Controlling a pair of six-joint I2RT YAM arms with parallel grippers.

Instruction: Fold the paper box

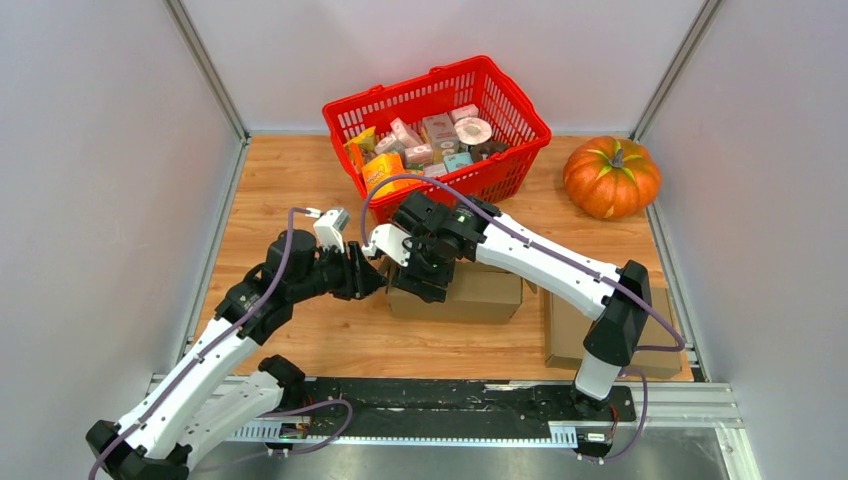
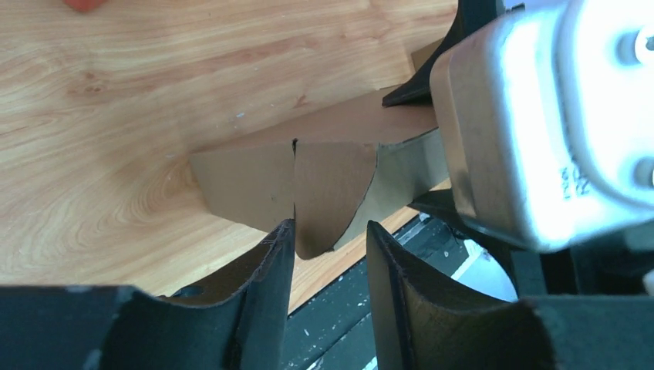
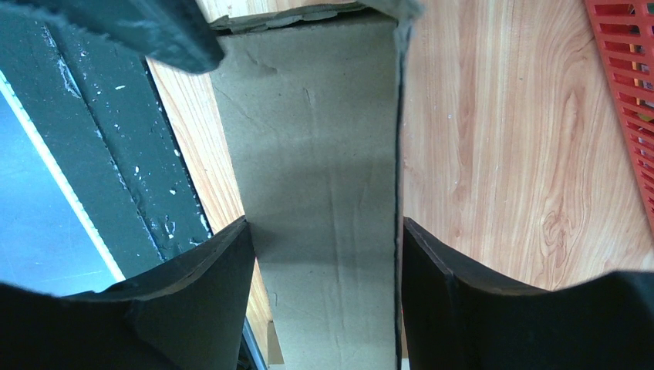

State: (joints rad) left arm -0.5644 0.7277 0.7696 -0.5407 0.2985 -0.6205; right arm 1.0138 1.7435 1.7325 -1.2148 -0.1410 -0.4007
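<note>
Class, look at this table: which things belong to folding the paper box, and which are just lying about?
In the job: paper box; its end flap; left tool, open around that flap; right tool, clamped across the box.

Lying about: red basket of packets; pumpkin; second cardboard box at the right.

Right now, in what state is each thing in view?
paper box, partly folded, end flaps open
left tool, open around a box flap
right tool, shut on paper box
red basket, full of small packages
pumpkin, upright
second box, lying on the table
</note>
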